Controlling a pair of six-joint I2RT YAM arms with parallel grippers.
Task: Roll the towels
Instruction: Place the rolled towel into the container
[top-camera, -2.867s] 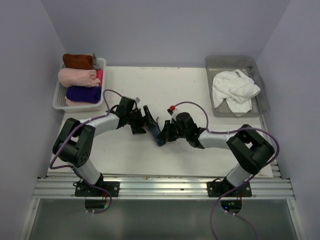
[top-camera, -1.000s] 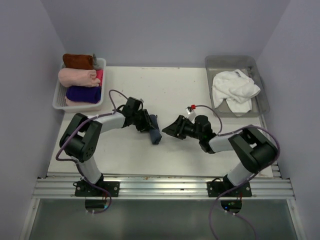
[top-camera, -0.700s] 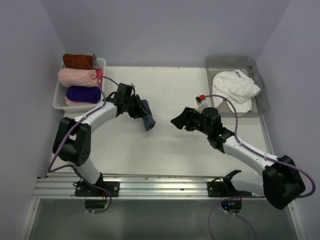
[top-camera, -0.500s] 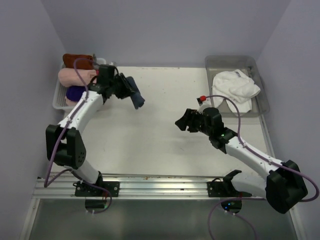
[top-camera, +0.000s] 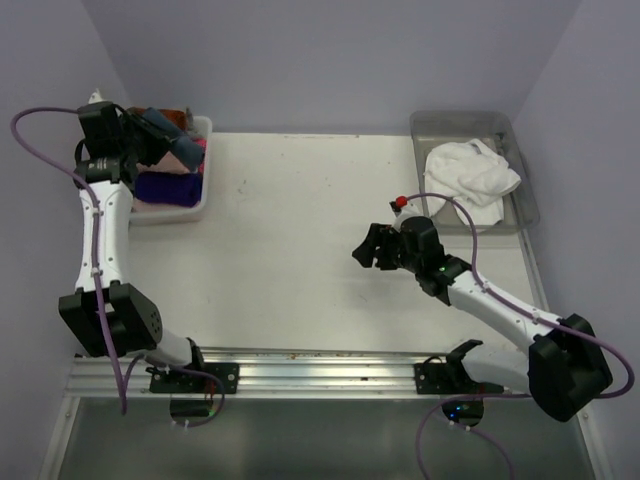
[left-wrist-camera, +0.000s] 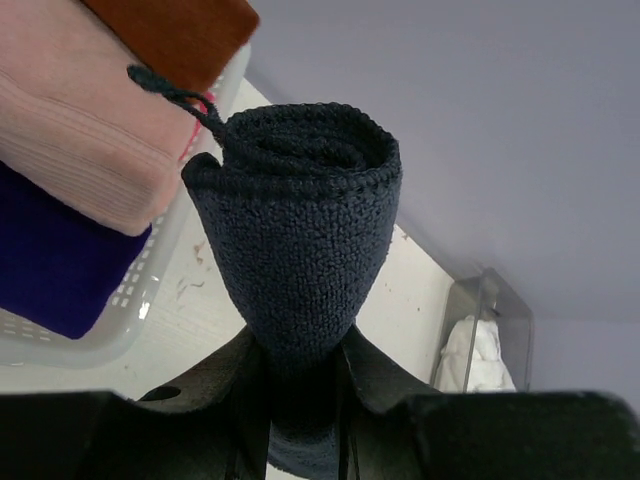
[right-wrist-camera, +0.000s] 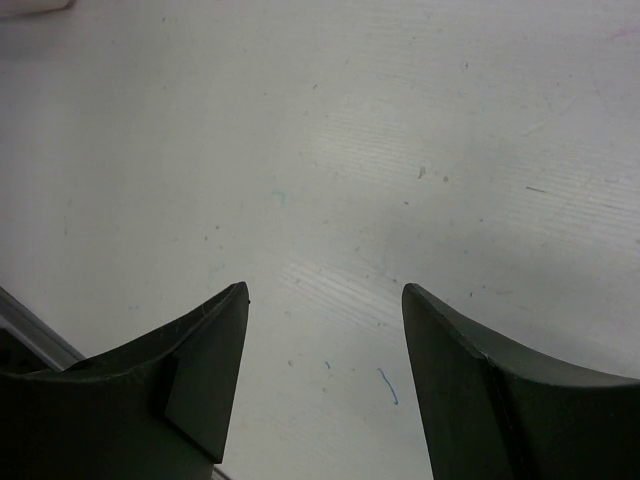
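Soft, even light comes from above. In the top view the flat white bench (top-camera: 320, 200) is bright and sharp, with faint grey shadows under the arms (top-camera: 490, 300). In the left wrist view the rolled dark slate-blue terry towel (left-wrist-camera: 300, 220) is crisp, its little loops showing, but the black left fingers (left-wrist-camera: 205, 378) below it are dim and blurry. In the right wrist view the black right fingers (right-wrist-camera: 200, 390) are dark and soft-edged, and the bench shines pale.
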